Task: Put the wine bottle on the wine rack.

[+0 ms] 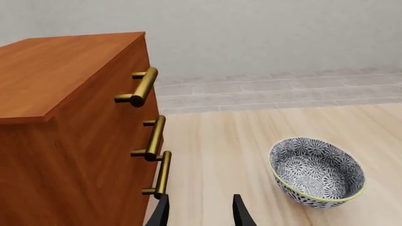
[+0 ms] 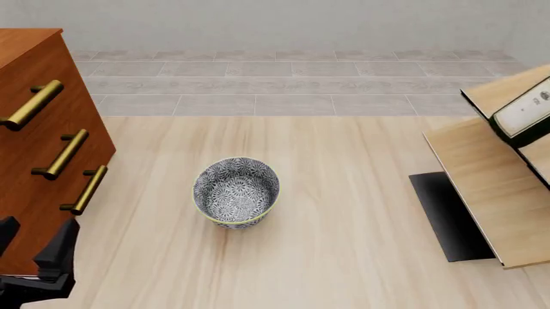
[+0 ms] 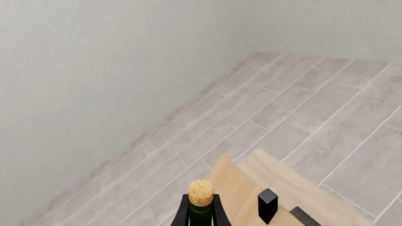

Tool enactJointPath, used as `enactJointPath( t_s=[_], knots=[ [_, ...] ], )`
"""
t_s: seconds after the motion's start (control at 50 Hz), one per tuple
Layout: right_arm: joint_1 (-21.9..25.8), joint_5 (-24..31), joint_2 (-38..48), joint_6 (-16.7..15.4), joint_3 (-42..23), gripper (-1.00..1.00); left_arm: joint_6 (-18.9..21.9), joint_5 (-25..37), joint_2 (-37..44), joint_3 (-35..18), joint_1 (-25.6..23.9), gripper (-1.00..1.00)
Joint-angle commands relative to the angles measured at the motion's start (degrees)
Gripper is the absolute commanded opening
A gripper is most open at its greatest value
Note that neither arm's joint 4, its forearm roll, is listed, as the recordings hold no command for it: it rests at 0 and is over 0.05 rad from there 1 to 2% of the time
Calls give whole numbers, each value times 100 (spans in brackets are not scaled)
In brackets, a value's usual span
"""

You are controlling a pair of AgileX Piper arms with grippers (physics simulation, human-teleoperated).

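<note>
- Front view: wine bottle (image 2: 526,112) cut by the right edge; only a white label patch with a dark green rim is seen.
- Wine rack (image 2: 481,187) truncated at the right edge; its far side is not seen.
- Right claw not seen in the front view.
- Right wrist view: bottle shown only as cork and neck; the body is cut by the frame edge. Grip cannot be judged.
- Drawer cabinet (image 2: 35,161) cropped at the left edge.
- Left claw (image 1: 201,212): only fingertips visible.

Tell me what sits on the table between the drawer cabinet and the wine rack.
In the front view, only the patterned bowl stands between the drawer cabinet and the wine rack; the table around it is bare wood.
</note>
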Motion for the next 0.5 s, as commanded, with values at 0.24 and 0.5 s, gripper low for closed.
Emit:
enactJointPath(
  t_s=[0.24, 0.5],
  knots=[
    [-267, -50, 353, 118, 67, -100, -6, 28, -3, 0, -15, 100],
    [-367, -94, 496, 84, 101, -100, -27, -9, 57, 0, -40, 100]
  ],
)
